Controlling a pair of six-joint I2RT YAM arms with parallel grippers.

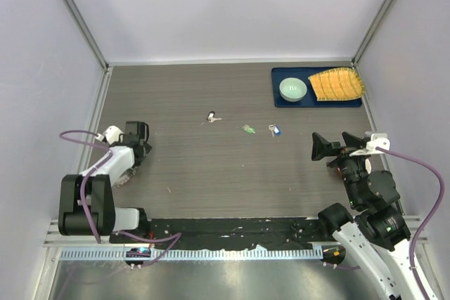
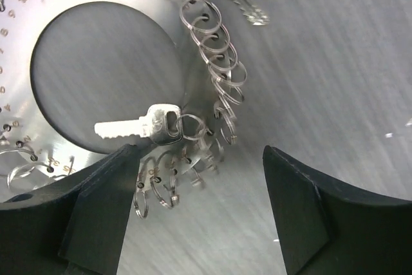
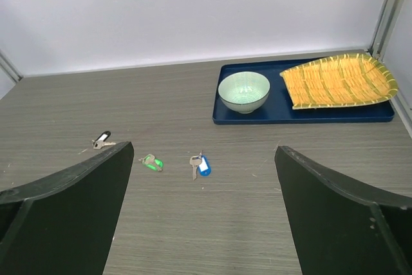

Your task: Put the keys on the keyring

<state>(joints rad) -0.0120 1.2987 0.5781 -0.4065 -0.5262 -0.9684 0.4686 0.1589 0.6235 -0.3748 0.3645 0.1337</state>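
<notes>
The green key (image 1: 248, 129) and the blue key (image 1: 273, 129) lie on the table's middle; both show in the right wrist view, green (image 3: 152, 162) and blue (image 3: 201, 165). A third key with a black-and-white tag (image 1: 211, 116) lies left of them. The keyring (image 2: 103, 4) is a numbered metal disc edged with small split rings, one carrying a plain silver key (image 2: 138, 127). In the top view its bristly edge (image 1: 125, 176) pokes out under my left gripper (image 1: 135, 138), which hovers open above it (image 2: 201, 207). My right gripper (image 1: 322, 148) is open and empty, right of the keys.
A dark blue tray (image 1: 316, 101) at the back right holds a pale green bowl (image 1: 293, 89) and a yellow woven mat (image 1: 337, 83). Grey walls enclose the table on three sides. A black strip (image 1: 232, 228) runs along the near edge.
</notes>
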